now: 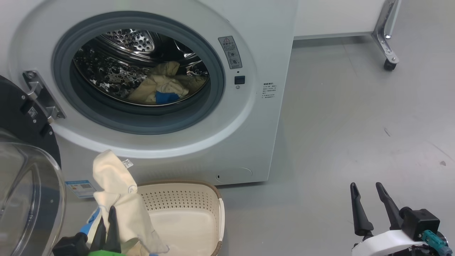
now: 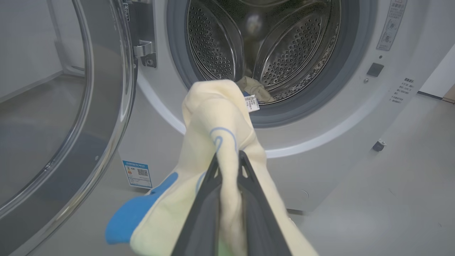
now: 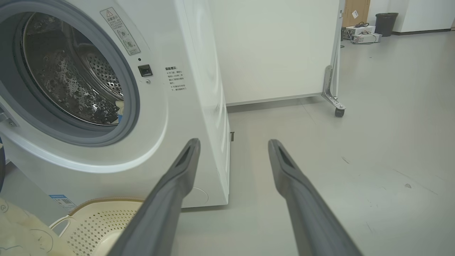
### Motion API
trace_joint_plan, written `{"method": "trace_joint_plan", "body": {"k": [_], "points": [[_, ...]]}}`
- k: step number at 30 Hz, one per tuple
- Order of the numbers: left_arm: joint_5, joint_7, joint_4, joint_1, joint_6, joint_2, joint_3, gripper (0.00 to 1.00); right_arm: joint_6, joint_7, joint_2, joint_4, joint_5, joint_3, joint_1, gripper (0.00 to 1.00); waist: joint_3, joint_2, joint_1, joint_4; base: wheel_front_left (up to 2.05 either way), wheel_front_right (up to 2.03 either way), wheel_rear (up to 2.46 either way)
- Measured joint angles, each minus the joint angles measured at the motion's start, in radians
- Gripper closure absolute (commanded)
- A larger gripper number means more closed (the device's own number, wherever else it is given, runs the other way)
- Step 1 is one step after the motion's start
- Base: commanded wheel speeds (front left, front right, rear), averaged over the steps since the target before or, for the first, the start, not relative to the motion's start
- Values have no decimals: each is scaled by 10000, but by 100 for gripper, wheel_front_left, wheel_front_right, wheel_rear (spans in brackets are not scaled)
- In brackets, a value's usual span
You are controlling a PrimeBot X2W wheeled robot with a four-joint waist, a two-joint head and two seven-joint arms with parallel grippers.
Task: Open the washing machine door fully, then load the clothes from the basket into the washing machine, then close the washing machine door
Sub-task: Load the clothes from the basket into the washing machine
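Observation:
The white washing machine [image 1: 249, 42] stands with its door [image 1: 21, 170] swung open at the left, glass bowl [image 2: 46, 117] toward me. Cream clothes with a blue band [image 1: 161, 89] lie inside the steel drum [image 2: 284, 53]. My left gripper [image 1: 106, 218] is shut on a cream garment [image 1: 117, 192] with a blue cuff [image 2: 138, 209], held up above the cream basket [image 1: 199, 193], below the drum opening. The garment's top [image 2: 213, 106] flops over my fingers [image 2: 249, 185]. My right gripper [image 1: 366, 199] hangs open over the bare floor at the right, nothing between its fingers [image 3: 177, 177].
A blue label sticker [image 1: 81, 187] is on the washer's lower front. A white panel on a metal caster leg [image 1: 387, 42] stands at the back right. Grey floor [image 1: 355, 124] stretches to the right of the washer. A dark bin [image 3: 386, 22] and boxes sit far off.

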Motion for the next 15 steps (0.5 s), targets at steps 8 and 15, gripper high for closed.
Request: {"method": "trace_joint_plan", "body": {"k": [8,15], "points": [[-67,0,-646,-892,0,-2,-104,100,0,2,46,-221,12,144,-106,0,730,0,1,-208,0,0,0],[115,159,-1074,-2131,88,71,-67,100,0,2,167,-370,23,270,-626,0,1442,0,1,-477,0,0,0]]}}
